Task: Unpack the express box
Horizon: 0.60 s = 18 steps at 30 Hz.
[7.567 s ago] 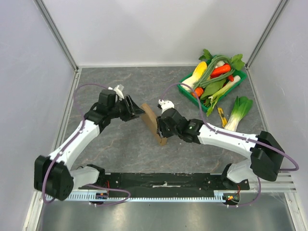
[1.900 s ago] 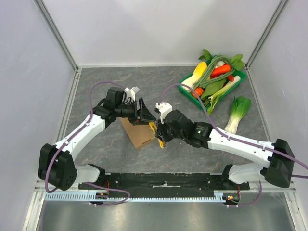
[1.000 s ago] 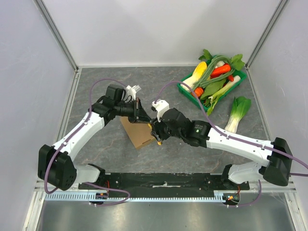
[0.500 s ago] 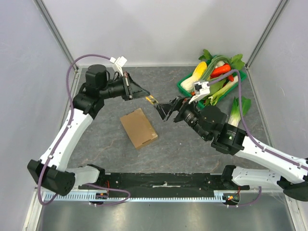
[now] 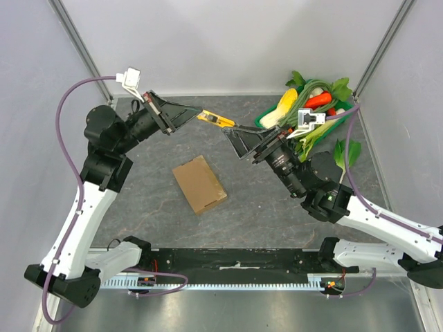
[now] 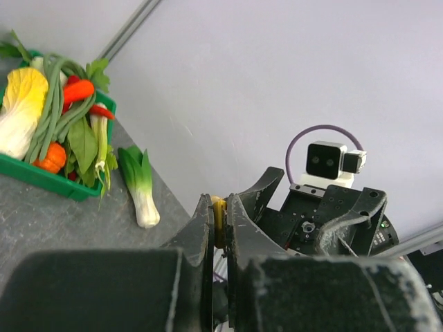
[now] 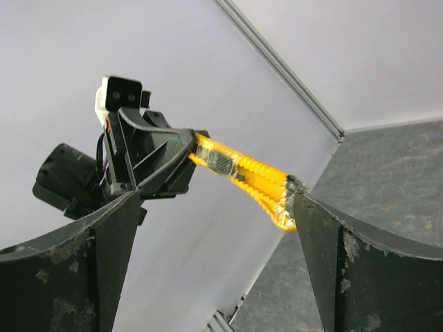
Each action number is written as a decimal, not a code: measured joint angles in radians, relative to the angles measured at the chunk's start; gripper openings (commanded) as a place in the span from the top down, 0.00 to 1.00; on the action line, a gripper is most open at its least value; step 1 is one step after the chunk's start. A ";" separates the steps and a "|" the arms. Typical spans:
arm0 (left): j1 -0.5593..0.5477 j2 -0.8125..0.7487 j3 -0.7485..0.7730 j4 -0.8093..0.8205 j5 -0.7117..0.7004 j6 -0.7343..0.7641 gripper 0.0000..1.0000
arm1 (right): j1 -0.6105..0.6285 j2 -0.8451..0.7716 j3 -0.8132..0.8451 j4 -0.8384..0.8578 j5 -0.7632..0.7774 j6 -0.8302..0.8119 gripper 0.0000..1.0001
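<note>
Small flat brown cardboard express box lies flat on the grey stone-pattern worktop, mid-area, turned at an angle to the worktop edges. It looks closed from above, and nothing touches it.

Both arms are raised off the worktop. In the top view the box sits nearer the arm bases than either gripper and well apart from both, roughly under the gap between them.

Left gripper is clenched on 1 end of a yellow plastic utility knife. In the left wrist view only a yellow sliver shows between the closed fingers.

Right gripper is spread wide and grasps nothing. The knife's free end reaches in between its 2 fingers, close against 1 of them; I cannot tell if it touches.

Green plastic tray of vegetables sits at the far right. 1 bok choy lies on the worktop just beside it.
</note>
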 measured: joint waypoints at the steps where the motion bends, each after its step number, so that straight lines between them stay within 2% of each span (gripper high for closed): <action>1: 0.000 -0.014 -0.008 0.010 -0.013 -0.005 0.98 | 0.000 0.000 0.002 0.007 0.001 -0.002 0.02; 13: -0.002 -0.106 -0.023 0.115 -0.060 -0.083 0.98 | -0.001 -0.003 0.005 0.039 -0.017 -0.056 0.02; 18: -0.002 -0.092 -0.067 0.183 -0.042 -0.151 0.98 | 0.000 0.082 0.066 0.064 -0.111 -0.071 0.11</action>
